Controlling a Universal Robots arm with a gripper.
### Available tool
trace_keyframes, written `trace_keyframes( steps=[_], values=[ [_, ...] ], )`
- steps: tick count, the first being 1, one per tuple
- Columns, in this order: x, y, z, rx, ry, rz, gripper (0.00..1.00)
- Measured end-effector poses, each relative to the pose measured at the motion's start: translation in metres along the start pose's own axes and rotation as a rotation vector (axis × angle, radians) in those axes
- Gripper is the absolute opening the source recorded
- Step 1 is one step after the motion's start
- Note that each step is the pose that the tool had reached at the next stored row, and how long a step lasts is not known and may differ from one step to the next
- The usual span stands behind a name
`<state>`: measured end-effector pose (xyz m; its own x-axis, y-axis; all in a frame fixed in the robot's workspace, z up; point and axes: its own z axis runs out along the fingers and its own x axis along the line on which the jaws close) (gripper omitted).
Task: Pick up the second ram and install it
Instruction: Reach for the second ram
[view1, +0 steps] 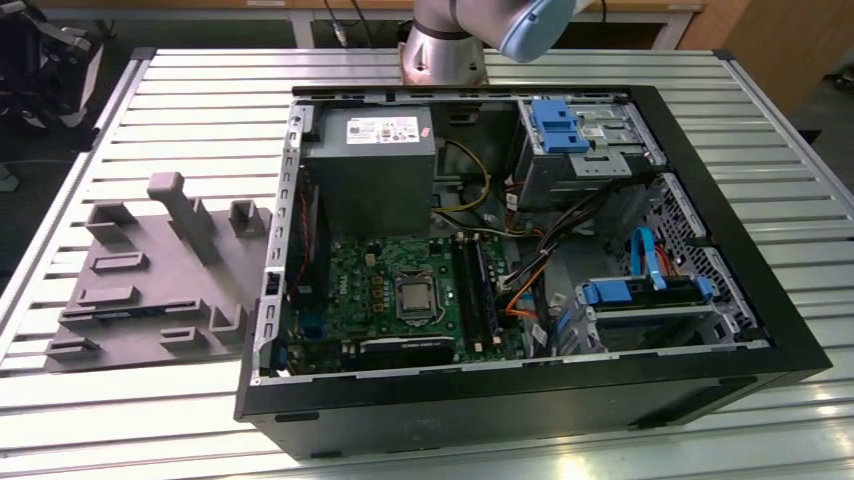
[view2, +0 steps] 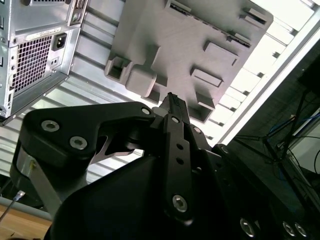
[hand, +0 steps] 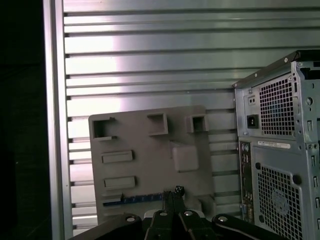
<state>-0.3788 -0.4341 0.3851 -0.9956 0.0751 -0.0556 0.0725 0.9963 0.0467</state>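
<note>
One long thin stick, the second ram (hand: 132, 200), lies along the edge of the grey block (hand: 150, 150) opposite its upright posts, long axis parallel to that edge. My gripper (hand: 172, 193) hangs above the block, fingers pressed together on nothing, tips over one end of the ram

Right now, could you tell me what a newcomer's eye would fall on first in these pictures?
The open computer case dominates the slatted metal table, its green motherboard exposed. To the exterior view's left of it lies the grey plastic block with upright posts. In the first wrist view the gripper hangs above that block, close to what seems the second ram, a thin bluish stick on it.
</note>
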Motion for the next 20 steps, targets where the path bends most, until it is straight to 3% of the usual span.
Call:
trace_keyframes(
  steps=[20],
  values=[
    [0.0042,-0.0034,0.0007,0.0000,0.0000,0.000,0.11]
  ],
)
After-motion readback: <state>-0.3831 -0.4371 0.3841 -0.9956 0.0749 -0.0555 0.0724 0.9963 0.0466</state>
